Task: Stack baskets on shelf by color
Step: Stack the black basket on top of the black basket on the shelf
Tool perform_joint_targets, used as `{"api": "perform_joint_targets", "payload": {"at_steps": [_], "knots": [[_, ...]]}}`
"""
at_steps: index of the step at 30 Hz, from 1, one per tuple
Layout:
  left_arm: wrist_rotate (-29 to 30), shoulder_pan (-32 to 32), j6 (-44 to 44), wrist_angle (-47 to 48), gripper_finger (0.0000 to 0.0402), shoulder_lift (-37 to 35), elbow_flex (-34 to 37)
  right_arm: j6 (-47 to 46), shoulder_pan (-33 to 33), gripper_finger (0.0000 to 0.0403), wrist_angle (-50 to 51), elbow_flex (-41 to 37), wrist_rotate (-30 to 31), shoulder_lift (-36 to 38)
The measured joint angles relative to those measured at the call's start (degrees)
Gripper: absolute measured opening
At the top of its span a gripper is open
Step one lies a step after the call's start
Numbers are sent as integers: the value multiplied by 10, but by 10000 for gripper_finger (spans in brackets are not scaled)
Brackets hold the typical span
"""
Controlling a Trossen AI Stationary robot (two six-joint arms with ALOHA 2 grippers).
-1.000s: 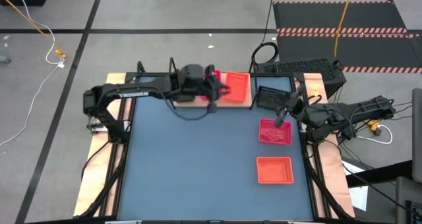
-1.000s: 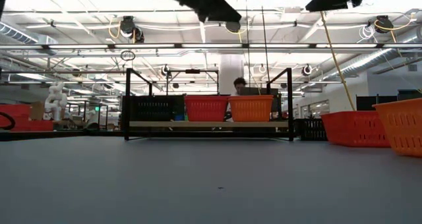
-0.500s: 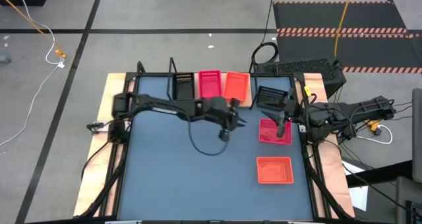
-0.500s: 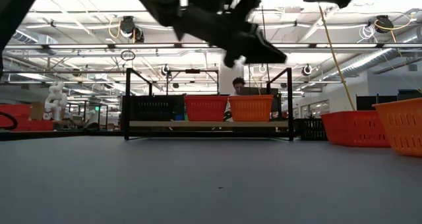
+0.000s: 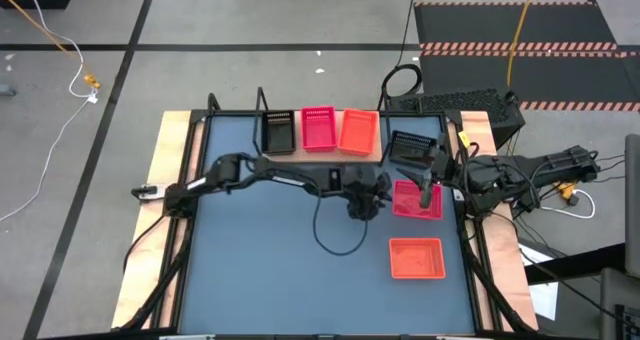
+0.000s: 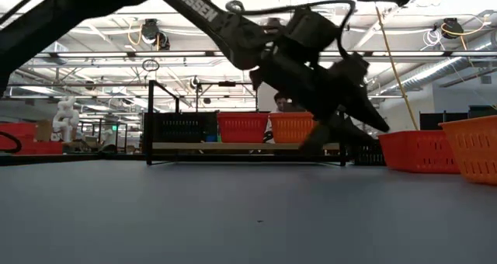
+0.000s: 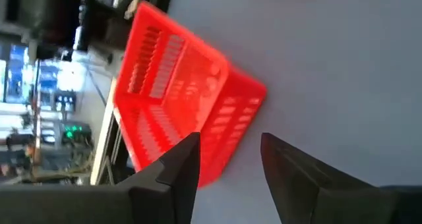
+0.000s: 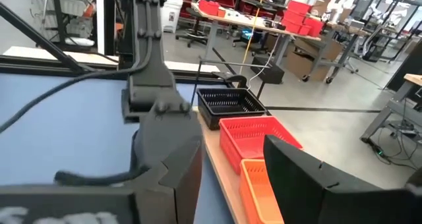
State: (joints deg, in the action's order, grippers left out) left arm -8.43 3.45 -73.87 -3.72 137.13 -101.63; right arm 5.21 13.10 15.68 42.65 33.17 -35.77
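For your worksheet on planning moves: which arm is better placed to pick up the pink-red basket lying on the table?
Left. Its open tool reaches right beside the pink-red basket; the right tool hovers behind it.

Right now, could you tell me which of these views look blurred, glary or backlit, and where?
Left wrist view: the pink-red basket is smeared, the room edge soft, the left tool open. Low view: bright ceiling lights backlight the left arm into a dark, slightly blurred shape; the shelf stays crisp. High view: even light, only soft shadows. Right wrist view: the right tool looms dark and open, with the room evenly lit.
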Motion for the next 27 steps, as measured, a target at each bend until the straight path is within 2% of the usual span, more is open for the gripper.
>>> {"api": "perform_joint_targets", "payload": {"at_steps": [7, 21, 27], "knots": [[21, -6, -6, -4, 145, 52, -68, 0, 0, 155, 5, 0, 0, 0], [29, -9, -27, -84, 141, 47, -72, -4, 0, 155, 13, 0, 0, 0], [29, -9, 31, -75, 140, 47, -72, -4, 0, 155, 13, 0, 0, 0]]}}
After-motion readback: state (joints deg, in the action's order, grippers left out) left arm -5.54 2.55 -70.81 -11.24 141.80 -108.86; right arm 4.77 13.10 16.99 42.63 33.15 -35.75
